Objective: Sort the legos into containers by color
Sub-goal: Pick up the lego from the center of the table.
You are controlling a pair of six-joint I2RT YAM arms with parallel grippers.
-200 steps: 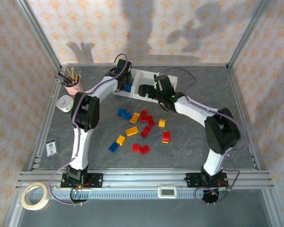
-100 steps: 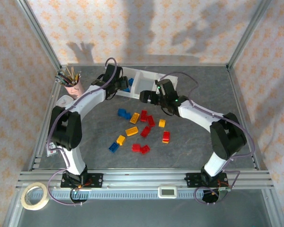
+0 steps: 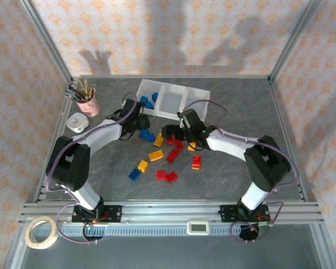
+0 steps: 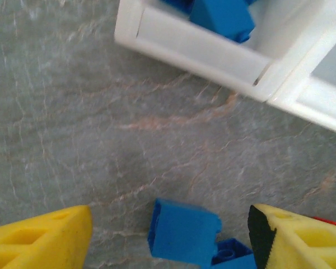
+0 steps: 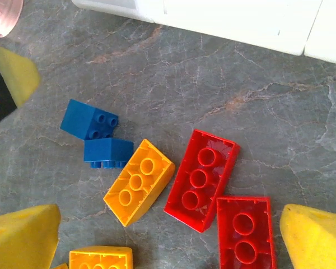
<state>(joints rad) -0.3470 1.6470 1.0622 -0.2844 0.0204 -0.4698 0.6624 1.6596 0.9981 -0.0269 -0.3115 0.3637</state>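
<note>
The white three-bin tray (image 3: 197,93) sits at the back centre, with blue legos (image 3: 148,101) in its left bin. Loose red, orange and blue legos (image 3: 163,159) are scattered in front of it. My left gripper (image 3: 140,130) hovers open over a blue brick (image 4: 185,232), which lies between its yellow fingers (image 4: 42,241); the tray corner (image 4: 201,53) is just ahead. My right gripper (image 3: 169,133) is open above two red bricks (image 5: 201,179), an orange brick (image 5: 139,182) and two blue bricks (image 5: 98,137). Nothing is held.
A pink cup of pencils (image 3: 88,103) and a small white cup (image 3: 77,122) stand at the left. A card (image 3: 60,175) lies on the table beside the left rail and a tape roll (image 3: 40,232) at the near left corner. Both grippers are close together over the pile.
Both arms have pulled back from the tray toward the loose pile and the right one has lowered. The left gripper left the left bin, where blue bricks now show.
</note>
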